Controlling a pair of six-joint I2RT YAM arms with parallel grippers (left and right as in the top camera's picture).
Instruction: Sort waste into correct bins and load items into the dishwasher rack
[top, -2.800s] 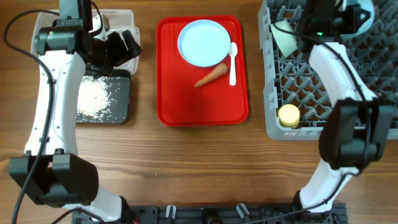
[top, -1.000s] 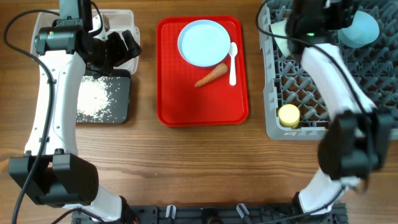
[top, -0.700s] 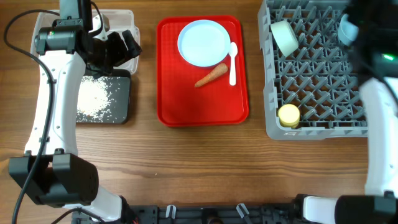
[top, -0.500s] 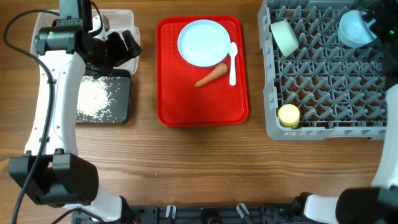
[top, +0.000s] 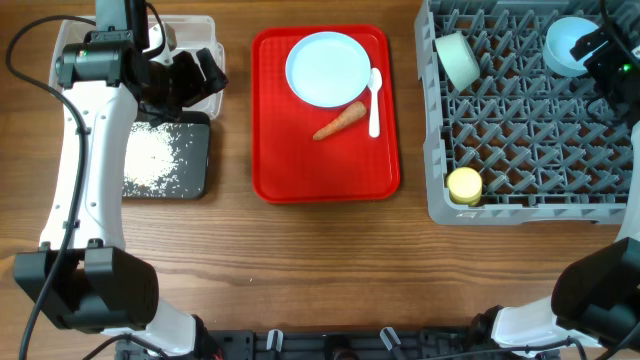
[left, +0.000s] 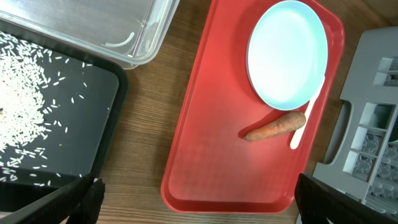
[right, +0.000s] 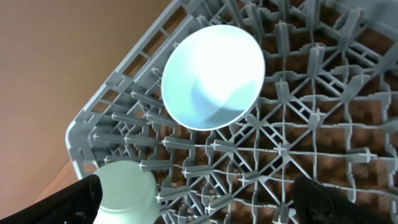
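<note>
Right gripper (right: 199, 202) spread wide and empty, just by the light-blue and white bowl (right: 211, 78) in the grey pegged plastic rack (top: 520, 130), upper right; left gripper (left: 199, 202) likewise wide, empty; orange carrot (top: 340, 121) on flat red tray (top: 300, 170), centre

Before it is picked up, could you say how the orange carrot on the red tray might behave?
The tapered orange carrot may roll on the red tray. It looks stiff and could nudge the adjacent white plastic spoon.

A lab test bench: two robot arms (top: 85, 170) stand at a wooden table (top: 330, 260); dishwasher rack (top: 540, 212) on top.
</note>
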